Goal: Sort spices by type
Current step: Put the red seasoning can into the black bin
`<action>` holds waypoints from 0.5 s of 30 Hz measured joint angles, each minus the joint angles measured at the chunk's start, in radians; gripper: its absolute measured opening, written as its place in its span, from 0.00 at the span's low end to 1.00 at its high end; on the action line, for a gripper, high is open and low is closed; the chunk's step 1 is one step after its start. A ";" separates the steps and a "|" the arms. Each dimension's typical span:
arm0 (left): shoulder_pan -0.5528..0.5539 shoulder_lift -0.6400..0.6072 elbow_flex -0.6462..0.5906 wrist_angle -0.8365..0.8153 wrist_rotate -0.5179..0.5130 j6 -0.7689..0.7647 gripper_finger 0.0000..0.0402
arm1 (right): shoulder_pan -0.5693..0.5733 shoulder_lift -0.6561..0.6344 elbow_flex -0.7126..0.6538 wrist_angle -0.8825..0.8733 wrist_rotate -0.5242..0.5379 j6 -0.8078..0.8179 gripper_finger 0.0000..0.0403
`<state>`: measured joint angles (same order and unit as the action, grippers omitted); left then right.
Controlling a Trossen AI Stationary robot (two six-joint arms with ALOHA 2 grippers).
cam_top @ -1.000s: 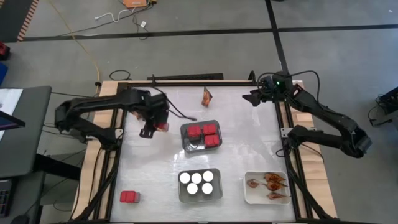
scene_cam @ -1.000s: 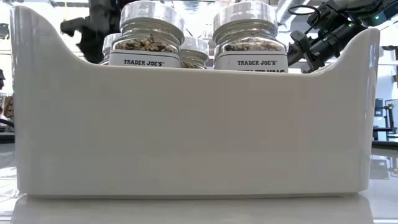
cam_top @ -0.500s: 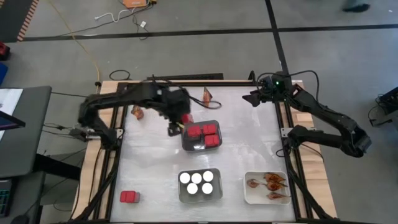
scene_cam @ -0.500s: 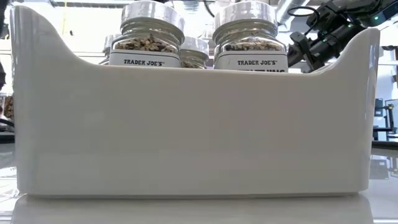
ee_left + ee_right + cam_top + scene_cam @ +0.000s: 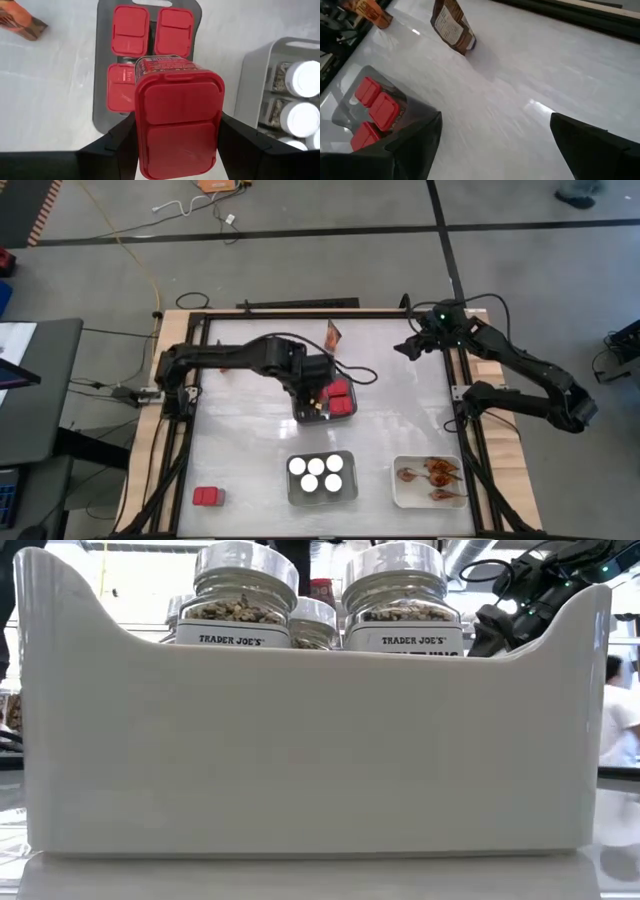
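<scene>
The left gripper (image 5: 177,145) is seen clamped on a red spice container (image 5: 177,117), its two dark fingers (image 5: 115,145) pressed against the container's long side walls, and it is held over the grey tray (image 5: 102,75) near the middle of the table, where three red containers (image 5: 131,30) of the same kind are already stood upright (the fourth slot, nearest the gripper, looks to be the open one). The held container would be judged rigid and light, a smooth plastic box with a hinged flip lid on top; slip is the likeliest trouble, so the flat side walls are best gripped, as is being done here, and the lid flap left alone. Further out, a white tray (image 5: 345,480) with five clear jars (image 5: 298,467) under round white lids is seen nearer the front edge, and a second white tray (image 5: 400,495) holding orange-brown packets (image 5: 440,471) beside it. One red container (image 5: 208,497) is left loose at the front left corner, and a brown packet (image 5: 332,335) is stood up near the back rail; another orange packet (image 5: 20,20) is glimpsed beside the grey tray. The right gripper (image 5: 405,345) is parked at the back right with its fingers spread wide, nothing between them.
</scene>
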<state>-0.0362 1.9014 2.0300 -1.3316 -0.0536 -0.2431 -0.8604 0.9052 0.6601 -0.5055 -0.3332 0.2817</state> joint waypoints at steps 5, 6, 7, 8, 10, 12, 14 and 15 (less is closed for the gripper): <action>-0.034 0.000 -0.085 0.033 -0.003 -0.050 0.52 | -0.002 -0.001 0.000 0.008 0.000 -0.002 0.99; -0.041 0.001 -0.104 0.032 -0.003 -0.057 0.52 | -0.004 -0.001 0.000 0.009 0.000 -0.002 0.99; -0.048 0.001 -0.119 0.033 -0.003 -0.060 0.52 | -0.005 -0.001 0.000 0.010 0.000 -0.002 0.99; -0.052 0.001 -0.135 0.041 -0.004 -0.061 0.52 | -0.006 -0.001 0.000 0.013 0.000 -0.002 0.99; -0.055 0.000 -0.161 0.068 -0.004 -0.064 0.52 | -0.006 -0.001 0.000 0.012 0.000 -0.002 0.99; -0.051 0.001 -0.169 0.076 -0.011 -0.066 0.52 | -0.006 -0.001 0.000 0.012 0.000 -0.002 0.99; -0.044 0.004 -0.169 0.084 -0.023 -0.054 0.52 | -0.006 -0.001 0.000 0.012 0.000 -0.002 0.99; -0.040 0.011 -0.169 0.101 -0.025 -0.043 0.52 | -0.006 -0.001 0.000 0.012 0.000 -0.002 0.99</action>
<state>-0.0760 1.9120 1.8614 -1.2306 -0.0786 -0.2862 -0.8665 0.9043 0.6601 -0.4931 -0.3336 0.2794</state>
